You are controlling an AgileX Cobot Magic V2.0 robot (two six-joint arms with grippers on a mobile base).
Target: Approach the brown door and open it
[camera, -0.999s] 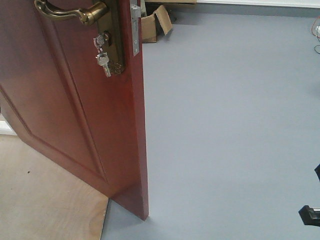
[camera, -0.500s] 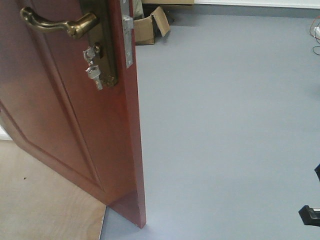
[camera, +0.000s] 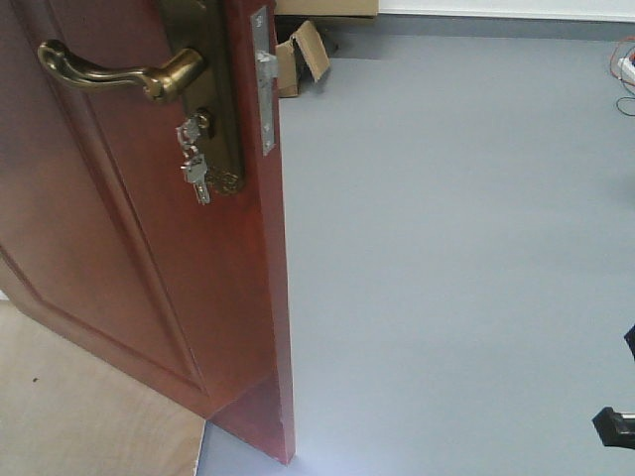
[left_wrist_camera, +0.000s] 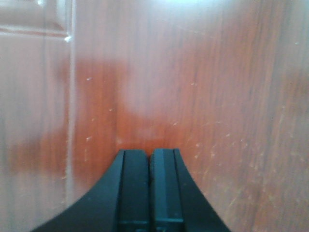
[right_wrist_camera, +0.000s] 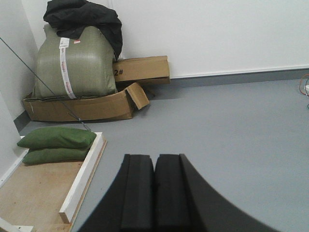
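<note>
The brown door (camera: 119,258) is standing ajar at the front view's left, its lever handle (camera: 119,71) sitting lower in frame than a second ago; the robot is seemingly closing in; left jaws, facing the panel closely, and right jaws are staying shut, empty.

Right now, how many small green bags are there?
2, stacked at the left: the upper green bag lies on the lower green bag, beside the white board. More may be hidden.

front view downward, left wrist near door (left_wrist_camera: 193,72)
</note>
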